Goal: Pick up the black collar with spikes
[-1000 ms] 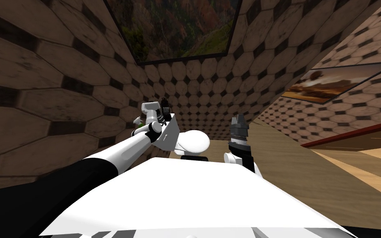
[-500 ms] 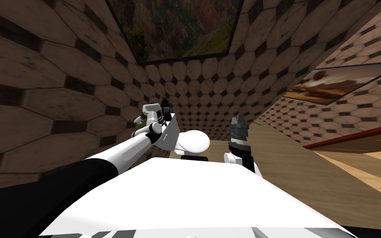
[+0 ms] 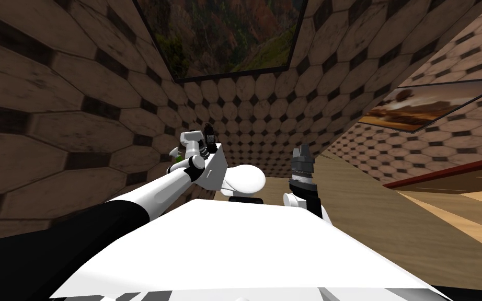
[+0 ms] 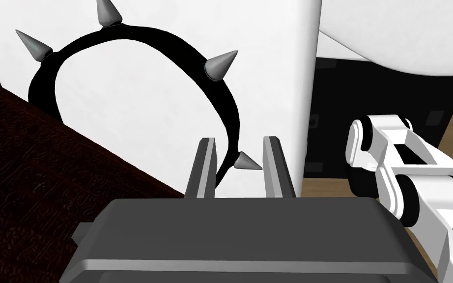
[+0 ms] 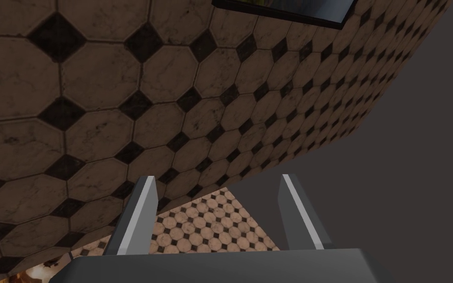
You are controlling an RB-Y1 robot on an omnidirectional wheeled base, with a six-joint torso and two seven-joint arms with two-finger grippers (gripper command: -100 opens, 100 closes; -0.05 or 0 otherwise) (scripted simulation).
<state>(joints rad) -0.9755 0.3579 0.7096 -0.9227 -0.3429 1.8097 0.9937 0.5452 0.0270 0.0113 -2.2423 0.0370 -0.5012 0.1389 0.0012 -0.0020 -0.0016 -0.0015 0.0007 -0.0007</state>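
Observation:
The black collar (image 4: 231,114), a ring with grey cone spikes, lies on a flat white top, the toilet tank (image 3: 215,168). In the left wrist view my left gripper (image 4: 239,143) has its fingers drawn close around the collar's near band, one spike (image 4: 246,161) filling the gap between them. The head view puts that left gripper (image 3: 208,136) over the tank by the tiled wall. My right gripper (image 3: 301,152) is raised to the right of the toilet, and its fingers (image 5: 142,206) stand open on nothing.
The white toilet lid (image 3: 246,181) lies just right of the tank. A small green and white thing (image 3: 177,155) sits between the tank and the tiled wall (image 3: 52,130). Wooden floor (image 3: 391,224) stretches to the right.
My left hand has shifted very slightly toward the tank in the head view. The right arm has not moved.

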